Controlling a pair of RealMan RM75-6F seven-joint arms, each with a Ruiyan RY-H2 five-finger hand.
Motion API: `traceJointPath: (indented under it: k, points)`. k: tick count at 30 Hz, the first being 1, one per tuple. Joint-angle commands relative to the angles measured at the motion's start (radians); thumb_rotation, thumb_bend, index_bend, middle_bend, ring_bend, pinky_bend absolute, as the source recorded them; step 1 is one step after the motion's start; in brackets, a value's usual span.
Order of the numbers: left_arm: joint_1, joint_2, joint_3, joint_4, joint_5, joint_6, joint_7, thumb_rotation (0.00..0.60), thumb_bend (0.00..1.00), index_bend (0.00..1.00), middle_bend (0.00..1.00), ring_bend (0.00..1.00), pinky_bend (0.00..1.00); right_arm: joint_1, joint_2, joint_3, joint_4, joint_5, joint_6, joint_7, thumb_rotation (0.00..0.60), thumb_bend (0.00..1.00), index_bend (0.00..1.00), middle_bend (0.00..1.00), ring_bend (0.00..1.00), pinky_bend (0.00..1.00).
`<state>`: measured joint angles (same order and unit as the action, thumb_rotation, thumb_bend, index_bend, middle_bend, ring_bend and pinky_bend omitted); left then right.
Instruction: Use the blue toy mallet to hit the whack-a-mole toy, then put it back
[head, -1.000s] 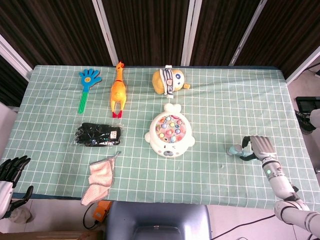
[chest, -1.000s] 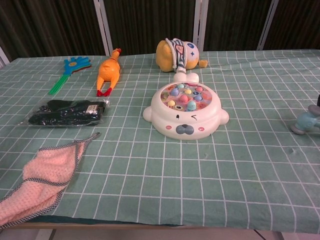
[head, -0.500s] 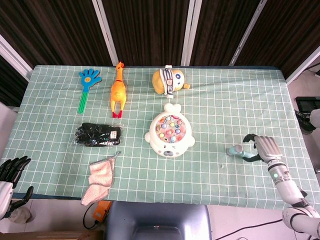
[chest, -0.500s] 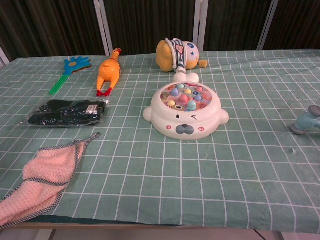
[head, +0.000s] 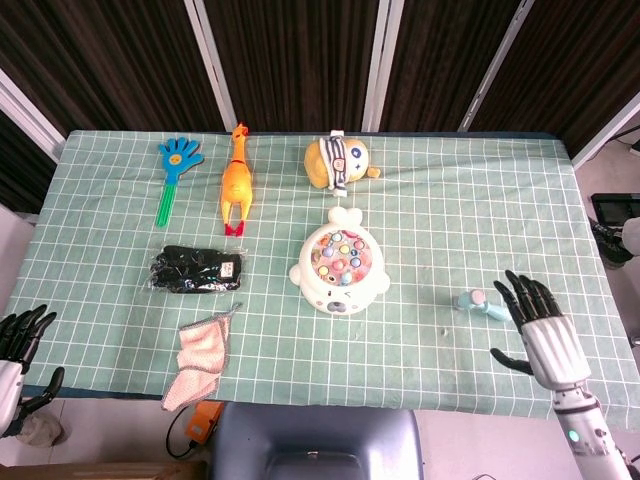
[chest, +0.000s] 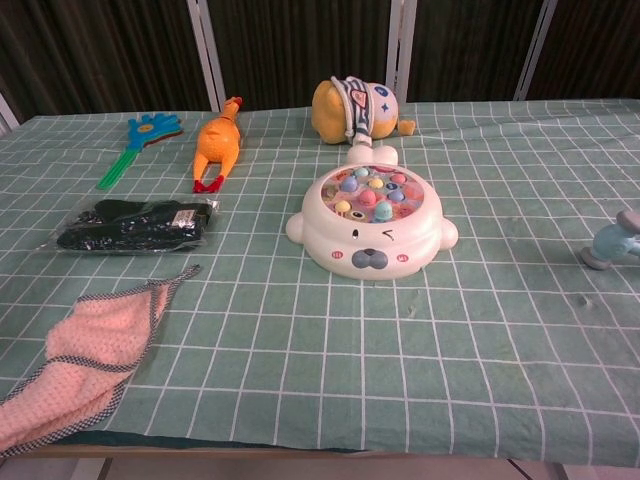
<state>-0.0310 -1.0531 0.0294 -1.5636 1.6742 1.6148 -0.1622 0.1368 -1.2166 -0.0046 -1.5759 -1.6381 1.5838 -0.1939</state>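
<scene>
- I can read no brand, label or writing on any object in either view.
- The whack-a-mole toy (head: 339, 268), a white round case holding small coloured pegs in its top, sits near the middle of the table (head: 450, 200).
- The blue toy mallet (head: 481, 304) lies on the checked cloth, right of the whack-a-mole toy and well apart from it; in the chest view it shows only at the right frame edge.
- My right hand (head: 538, 328) is just beside the mallet, near the table's front right edge, fingers spread, holding nothing.
- My left hand (head: 18, 345) hangs off the table's front left corner, fingers apart, holding nothing.
- A clear bag of black items (head: 196, 269) lies left of the toy; a pink cloth (head: 201, 355) overhangs the front edge.
- Along the far side lie a hand-shaped clapper (head: 174, 170), a rubber chicken (head: 236, 180) and a yellow plush toy (head: 340, 161).
- Bare cloth stretches between the whack-a-mole toy and the mallet.
</scene>
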Motion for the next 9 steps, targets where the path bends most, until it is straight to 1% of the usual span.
traceJointPath:
  k: [1,3,5,9]
  points:
    - [-0.007,0.008,0.027,0.003,0.053,0.001,-0.052,0.600,0.39,0.01,0.00,0.00,0.00,-0.082,-0.049,-0.052,-0.019,-0.004,-0.029,-0.099,0.600,0.11,0.00,0.00,0.00,0.20]
    - [-0.004,0.006,0.029,0.007,0.063,0.010,-0.039,0.600,0.38,0.01,0.01,0.00,0.00,-0.080,-0.048,-0.030,-0.022,0.044,-0.049,-0.110,0.600,0.11,0.00,0.00,0.00,0.20]
    - [0.001,0.001,0.032,0.006,0.070,0.016,-0.009,0.600,0.38,0.01,0.01,0.00,0.00,-0.078,-0.056,-0.008,-0.028,0.068,-0.049,-0.121,0.600,0.11,0.00,0.00,0.00,0.19]
    - [0.002,-0.003,0.036,-0.002,0.078,0.016,0.019,0.600,0.39,0.01,0.01,0.00,0.00,-0.077,-0.068,-0.001,-0.020,0.072,-0.054,-0.140,0.600,0.11,0.00,0.00,0.00,0.18]
